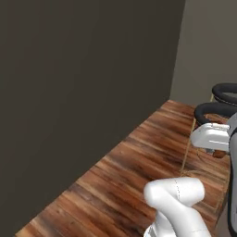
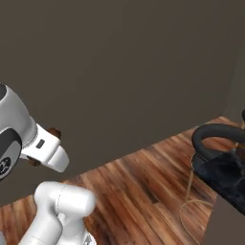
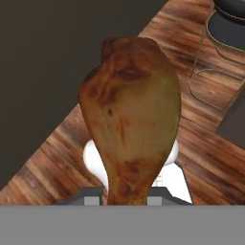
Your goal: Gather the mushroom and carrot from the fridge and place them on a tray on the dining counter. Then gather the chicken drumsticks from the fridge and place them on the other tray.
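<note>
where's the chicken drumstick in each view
Left base view: a sliver of the golden-brown glossy chicken drumstick at the right edge, below the white hand.
Right base view: brown bits at the left, beside the white hand.
Hand view: centre, narrow end down at the gripper, shut on it.
Shared landmark: the black round stool on the wood floor.

Both base cameras look forward and down past my arm, sharing the wood floor (image 1: 139,152) and dark wall (image 1: 83,92); my hand camera sits high above the floor.
</note>
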Controlling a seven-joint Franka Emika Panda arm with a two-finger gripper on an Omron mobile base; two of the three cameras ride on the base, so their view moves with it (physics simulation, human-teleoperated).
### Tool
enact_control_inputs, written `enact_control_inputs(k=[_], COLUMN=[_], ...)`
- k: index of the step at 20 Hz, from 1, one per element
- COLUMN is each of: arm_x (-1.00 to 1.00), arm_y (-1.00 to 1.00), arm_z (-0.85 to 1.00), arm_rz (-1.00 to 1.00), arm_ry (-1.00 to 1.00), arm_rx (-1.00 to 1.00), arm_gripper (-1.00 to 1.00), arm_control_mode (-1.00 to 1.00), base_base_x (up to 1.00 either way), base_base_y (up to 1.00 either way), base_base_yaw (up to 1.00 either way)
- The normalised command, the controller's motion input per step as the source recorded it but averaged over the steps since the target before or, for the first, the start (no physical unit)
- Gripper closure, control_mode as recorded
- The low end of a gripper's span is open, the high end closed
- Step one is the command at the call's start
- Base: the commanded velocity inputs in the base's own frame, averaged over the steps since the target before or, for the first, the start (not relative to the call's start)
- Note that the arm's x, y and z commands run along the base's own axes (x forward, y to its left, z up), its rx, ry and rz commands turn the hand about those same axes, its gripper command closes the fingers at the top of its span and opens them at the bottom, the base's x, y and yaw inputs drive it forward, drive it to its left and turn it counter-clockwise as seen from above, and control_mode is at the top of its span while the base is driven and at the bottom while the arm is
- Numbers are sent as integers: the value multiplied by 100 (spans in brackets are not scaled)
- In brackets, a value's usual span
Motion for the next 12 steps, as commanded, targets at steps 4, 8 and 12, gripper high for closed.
enact_control_inputs(k=[4, 8, 12], arm_x=[0, 0, 0], arm_y=[0, 0, 0], arm_z=[0, 0, 0], arm_rz=[0, 0, 0], arm_ry=[0, 0, 0], arm_rx=[0, 0, 0], arm_gripper=[100, 100, 100], arm_control_mode=[100, 100, 100], base_base_x=[84, 82, 77], base_base_y=[54, 51, 49], base_base_yaw=[-52, -53, -54])
